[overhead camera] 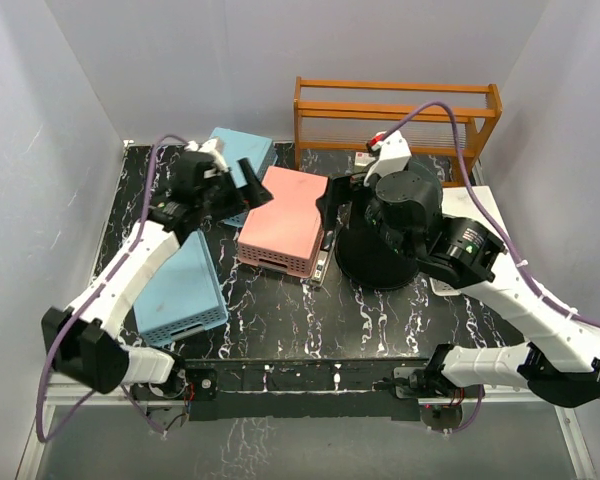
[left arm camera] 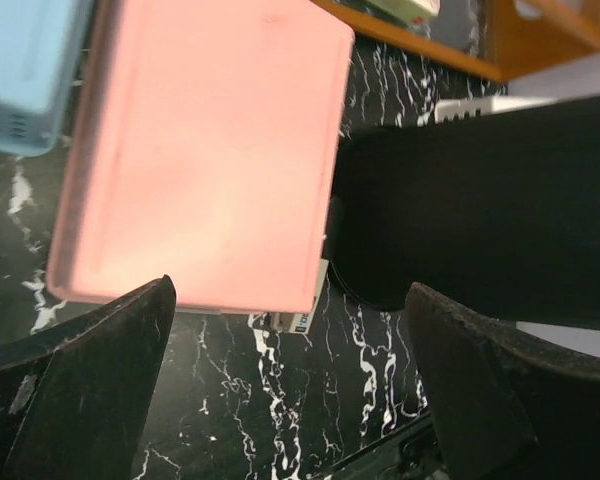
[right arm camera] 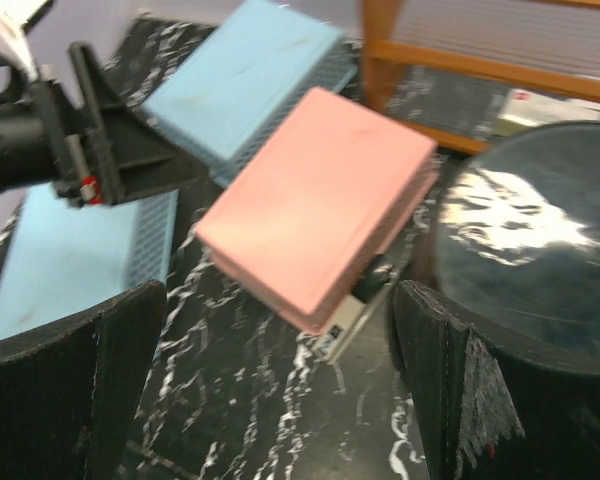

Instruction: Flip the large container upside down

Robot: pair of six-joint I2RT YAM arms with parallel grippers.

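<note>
The large container [overhead camera: 365,260], a black round bucket, stands on the table right of centre with its flat shiny base [right arm camera: 520,235] facing up and its wider end down. My right gripper [overhead camera: 330,212] hovers at the container's upper left edge. In the right wrist view this gripper [right arm camera: 280,400] is open with the pink basket and tabletop showing between its fingers, and the container sits just beyond the right finger [right arm camera: 460,390]. My left gripper [overhead camera: 230,185] is open a little left of centre, apart from the container. In the left wrist view this gripper [left arm camera: 290,400] holds nothing and the container's dark wall [left arm camera: 480,200] lies ahead to the right.
A pink basket [overhead camera: 285,220] lies bottom up right next to the container's left side, with a small white labelled piece [overhead camera: 320,265] under its corner. Two blue baskets [overhead camera: 180,285] [overhead camera: 242,155] lie at the left. A wooden rack [overhead camera: 395,115] stands behind, a white basket [overhead camera: 485,205] at the right.
</note>
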